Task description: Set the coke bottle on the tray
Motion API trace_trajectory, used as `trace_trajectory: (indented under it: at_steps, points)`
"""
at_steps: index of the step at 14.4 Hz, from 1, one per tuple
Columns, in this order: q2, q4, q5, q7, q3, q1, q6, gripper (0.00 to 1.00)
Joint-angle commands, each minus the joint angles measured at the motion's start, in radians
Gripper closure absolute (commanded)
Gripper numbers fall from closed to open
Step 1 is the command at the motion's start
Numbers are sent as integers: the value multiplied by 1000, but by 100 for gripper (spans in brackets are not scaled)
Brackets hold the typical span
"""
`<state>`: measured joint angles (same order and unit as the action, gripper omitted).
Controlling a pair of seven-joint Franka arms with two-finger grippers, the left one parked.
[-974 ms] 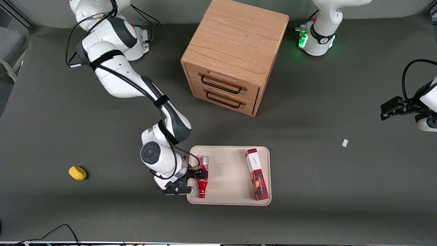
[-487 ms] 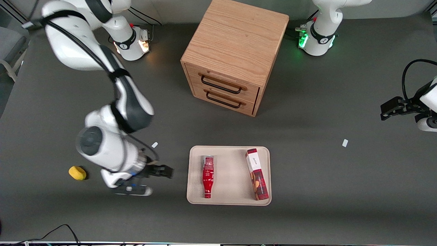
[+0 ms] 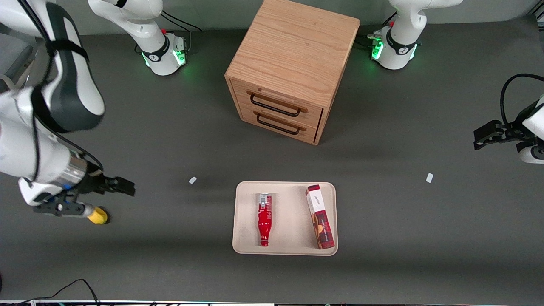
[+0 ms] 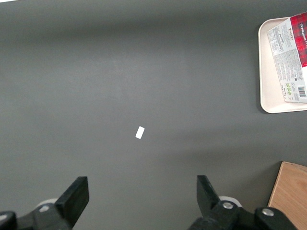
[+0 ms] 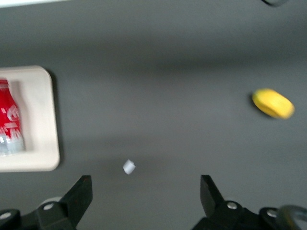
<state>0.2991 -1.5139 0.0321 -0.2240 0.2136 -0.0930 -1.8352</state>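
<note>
The coke bottle [image 3: 264, 219], red with a silver base, lies flat on the cream tray [image 3: 287, 191], with its neck pointing toward the front camera. It also shows in the right wrist view [image 5: 9, 124], on the tray [image 5: 42, 120]. My right gripper [image 3: 110, 199] is open and empty. It hangs above the bare table well off toward the working arm's end, between the tray and a small yellow object [image 3: 98, 216]. In the right wrist view the gripper [image 5: 146, 196] has its jaws spread wide with nothing between them.
A red-and-white box [image 3: 320, 216] lies on the tray beside the bottle. A wooden two-drawer cabinet [image 3: 293, 68] stands farther from the front camera than the tray. Small white scraps [image 3: 192, 180] [image 3: 429, 177] lie on the table. The yellow object also shows in the right wrist view [image 5: 272, 103].
My gripper let go of the coke bottle on the tray, then pulled away toward the working arm's end and rose. The bottle rolled slightly toward the tray's middle.
</note>
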Motion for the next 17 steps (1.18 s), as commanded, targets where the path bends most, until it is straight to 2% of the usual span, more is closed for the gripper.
trace_trajectory:
  at_steps: [1,4,7,11,17]
  points:
    - [-176,-147,5,14,10,-30,53,0]
    - [-316,-242,3,14,10,-28,66,0]
    - [-373,-247,0,14,7,-27,120,0]
    - [-382,-238,-23,51,-26,-28,131,0]
    - [-368,-207,-63,38,-31,-27,133,0]
